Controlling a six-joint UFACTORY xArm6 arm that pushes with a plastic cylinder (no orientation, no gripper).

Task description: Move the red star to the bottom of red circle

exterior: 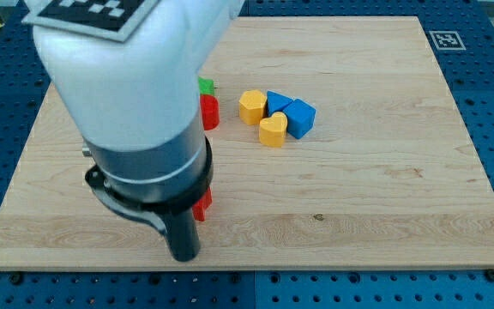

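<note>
My arm's white and grey body fills the view's left. The dark rod comes down from it, and my tip (pixel 184 257) rests on the board near the view's bottom edge. A red block (pixel 201 206), mostly hidden behind the rod, shows just up and right of the tip; its shape cannot be made out. Another red block (pixel 210 112), partly hidden by the arm, sits higher up, near the board's middle-left. Which one is the star and which the circle cannot be told.
A green block (pixel 206 86) peeks out just above the upper red block. To the right lies a cluster: a yellow hexagon (pixel 251 106), a yellow heart (pixel 273 130) and two blue blocks (pixel 278 101) (pixel 300 118). The wooden board (pixel 384 189) lies on a blue pegboard.
</note>
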